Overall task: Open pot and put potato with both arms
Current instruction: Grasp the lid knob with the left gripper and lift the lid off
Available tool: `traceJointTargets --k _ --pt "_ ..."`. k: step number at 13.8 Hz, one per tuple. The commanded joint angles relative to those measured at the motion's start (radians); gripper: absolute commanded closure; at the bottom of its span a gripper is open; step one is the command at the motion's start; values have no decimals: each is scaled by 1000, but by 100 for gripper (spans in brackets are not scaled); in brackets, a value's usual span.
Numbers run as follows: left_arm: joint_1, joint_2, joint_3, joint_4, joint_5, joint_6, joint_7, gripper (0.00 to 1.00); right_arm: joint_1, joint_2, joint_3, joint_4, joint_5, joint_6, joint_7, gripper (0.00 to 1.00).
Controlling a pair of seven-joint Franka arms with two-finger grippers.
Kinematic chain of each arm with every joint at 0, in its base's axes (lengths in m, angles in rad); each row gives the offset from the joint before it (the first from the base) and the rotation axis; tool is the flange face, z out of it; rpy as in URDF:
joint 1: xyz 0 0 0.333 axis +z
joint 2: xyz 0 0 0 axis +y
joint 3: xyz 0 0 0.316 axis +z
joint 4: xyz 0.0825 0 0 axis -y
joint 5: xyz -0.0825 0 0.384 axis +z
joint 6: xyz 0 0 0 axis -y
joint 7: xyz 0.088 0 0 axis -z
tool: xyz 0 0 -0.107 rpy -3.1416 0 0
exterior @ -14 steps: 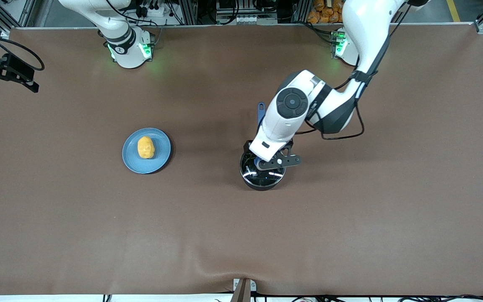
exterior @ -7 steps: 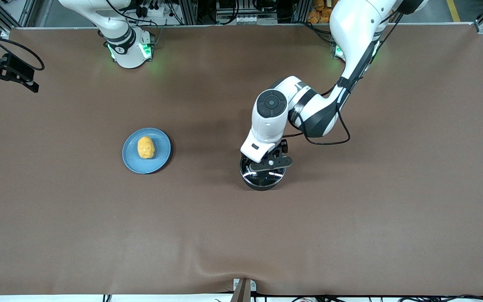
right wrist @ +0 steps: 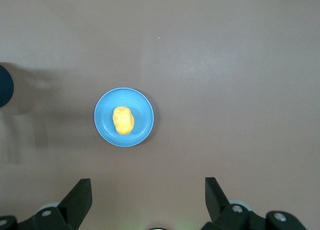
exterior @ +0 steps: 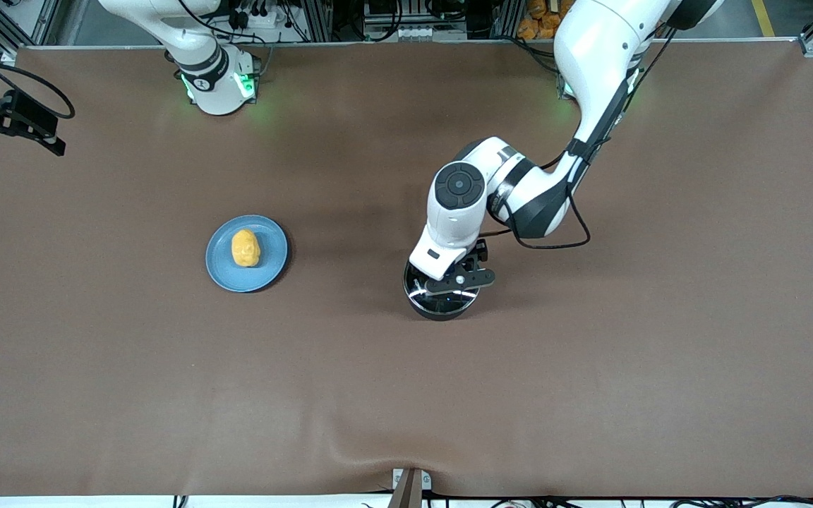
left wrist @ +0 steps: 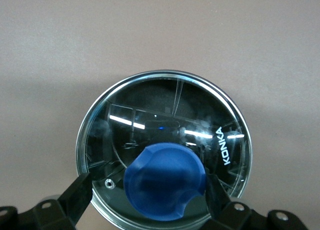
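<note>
The left gripper (exterior: 449, 276) sits directly over the small round black saucepan (exterior: 442, 305), fingers (left wrist: 75, 195) spread wide either side of the blue knob (left wrist: 165, 181) on the clear glass lid (left wrist: 150, 125) — not clamped on it, lid still seated. The right gripper (right wrist: 147, 202) waits high over the table, jaws apart and holding nothing. The lumpy yellow-orange potato (exterior: 245, 248) rests on the flat light-blue plate (exterior: 272, 264) — at about 9 o'clock from the saucepan, well apart, toward the right arm's end of the brown table (exterior: 590, 388).
</note>
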Motion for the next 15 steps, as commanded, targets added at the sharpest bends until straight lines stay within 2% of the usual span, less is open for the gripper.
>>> traceJointTargets --k 1,10,12,13,15 --pt "-4 23 2 28 23 3 -17 0 1 10 -1 17 12 -13 19 0" --pt "-4 37 3 26 25 29 -24 0 1 10 -1 17 10 -13 19 0" --pt "-4 35 3 26 25 29 -61 39 1 10 -1 19 12 -13 19 0" --pt "-4 35 3 26 25 28 -66 54 1 10 -1 19 12 -13 19 0" --pt "-4 35 3 26 25 28 -80 78 -1 11 -1 17 12 -13 17 0"
